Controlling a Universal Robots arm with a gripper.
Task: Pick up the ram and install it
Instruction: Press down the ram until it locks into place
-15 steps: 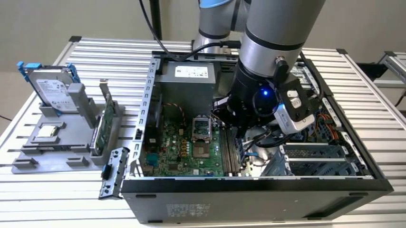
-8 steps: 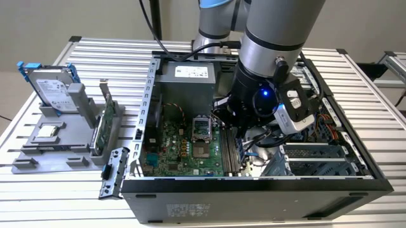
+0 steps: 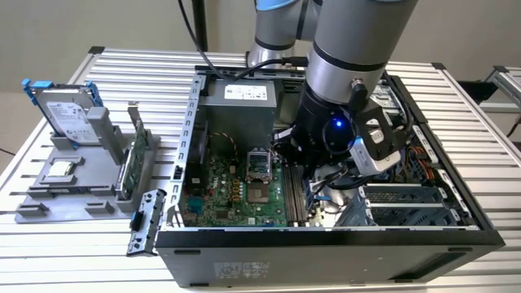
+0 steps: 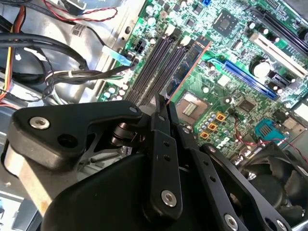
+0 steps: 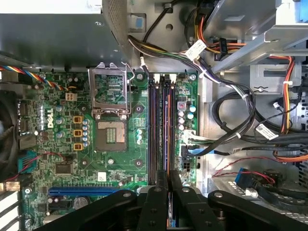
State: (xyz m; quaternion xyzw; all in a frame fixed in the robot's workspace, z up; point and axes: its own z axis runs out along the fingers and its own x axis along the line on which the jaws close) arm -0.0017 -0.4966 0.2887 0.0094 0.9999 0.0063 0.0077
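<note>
Slatted metal surface carries open black computer case. We see gripper jaws pinching long thin dark ram stick, edge-down along black memory slots; lined up for seating, we judge.

Arm is deep inside the open computer case, gripper down at the motherboard slots; hard drive upright in the grey rack outside.

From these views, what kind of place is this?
Probably a robotics lab bench for PC assembly: open computer case on a slatted metal table, grey parts fixture beside it, gripper holding the ram at the motherboard.
</note>
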